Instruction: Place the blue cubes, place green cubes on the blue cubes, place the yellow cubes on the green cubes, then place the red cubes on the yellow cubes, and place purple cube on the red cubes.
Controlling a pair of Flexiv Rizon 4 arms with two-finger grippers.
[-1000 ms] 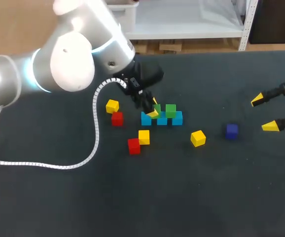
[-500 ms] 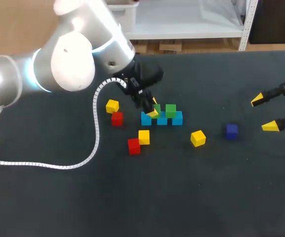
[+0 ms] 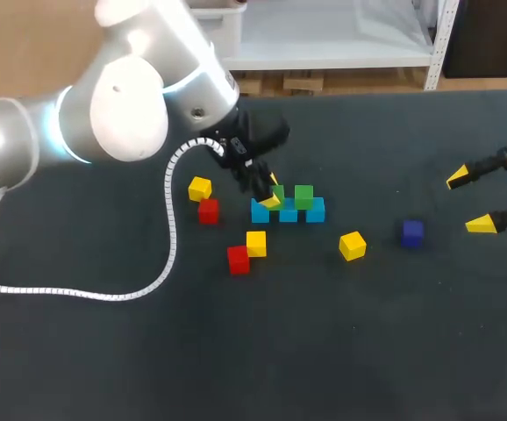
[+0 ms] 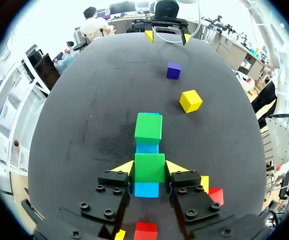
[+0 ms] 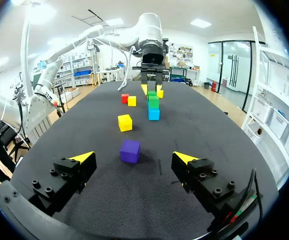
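- The green cube (image 4: 149,167) sat atop the end blue cube (image 4: 147,189), beside a second green cube (image 4: 148,128).
- The left gripper (image 4: 149,169) clamped it; I judged this the greens-on-blues step.
- Next called for release, then a straight lift.
- The right gripper (image 3: 468,202) hung spread apart.

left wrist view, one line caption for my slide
Left hand holding a green cube on the blue row, second green cube placed just ahead.

Black table (image 3: 367,351) under scattered cubes (image 3: 353,246)
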